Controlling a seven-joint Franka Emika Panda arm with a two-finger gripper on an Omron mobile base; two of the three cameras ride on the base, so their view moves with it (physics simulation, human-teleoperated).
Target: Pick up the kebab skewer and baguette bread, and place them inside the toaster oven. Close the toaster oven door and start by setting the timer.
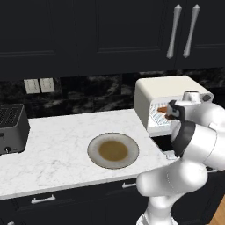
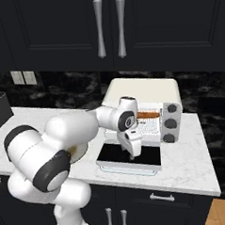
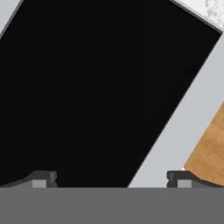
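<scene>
White marble counter (image 1: 66, 145), black cabinets (image 1: 88, 30).

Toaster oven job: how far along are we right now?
Loading looks done: the plate is bare, and an orange-brown item, likely the baguette bread, lies on the rack inside the toaster oven. I cannot make out the skewer. In hand: the open end effector hangs over the lowered toaster oven door. Left: closing it and setting the timer.

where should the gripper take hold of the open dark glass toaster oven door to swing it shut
Probably the free front edge of the dark glass toaster oven door, where the handle bar should be. The door lies flat, hinged at the cream-white toaster oven, so come from below its front edge and lift. The open gripper hovers above the glass.
</scene>
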